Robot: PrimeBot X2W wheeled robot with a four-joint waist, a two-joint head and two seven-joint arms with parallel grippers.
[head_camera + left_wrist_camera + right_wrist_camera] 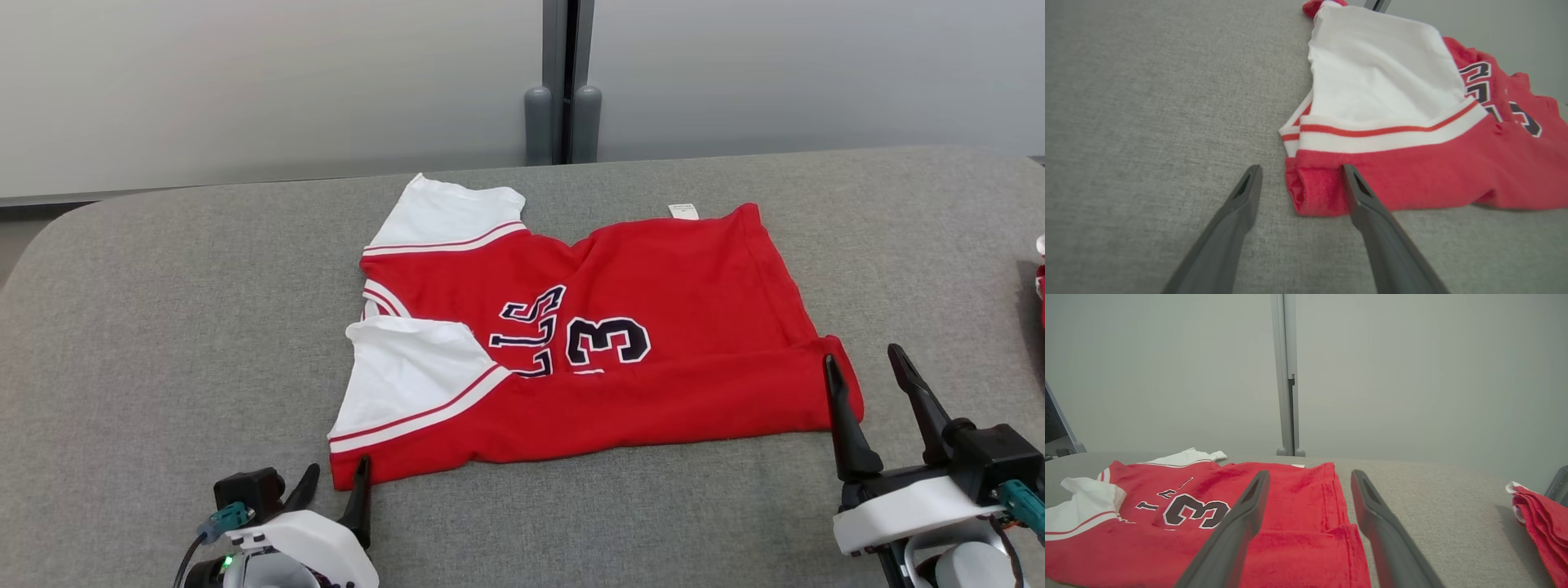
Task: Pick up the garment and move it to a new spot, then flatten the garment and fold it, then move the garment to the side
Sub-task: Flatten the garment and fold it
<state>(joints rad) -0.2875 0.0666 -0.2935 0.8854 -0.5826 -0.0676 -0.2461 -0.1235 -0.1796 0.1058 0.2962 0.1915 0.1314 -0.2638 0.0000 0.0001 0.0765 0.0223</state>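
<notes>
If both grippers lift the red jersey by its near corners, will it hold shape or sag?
Likely floppy: the red jersey lies creased, near edge folded over, so it should sag between the left gripper and right gripper. Probably light, thin cloth; its fuzzy surface shouldn't slip.

Grey fabric surface; pale wall panels; grey post.

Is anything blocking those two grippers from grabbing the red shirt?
Nothing visible does. The left gripper and the right gripper are both open; the left sits right at its near corner of the shirt on the table, the right is still well above the table, short of its corner.
</notes>
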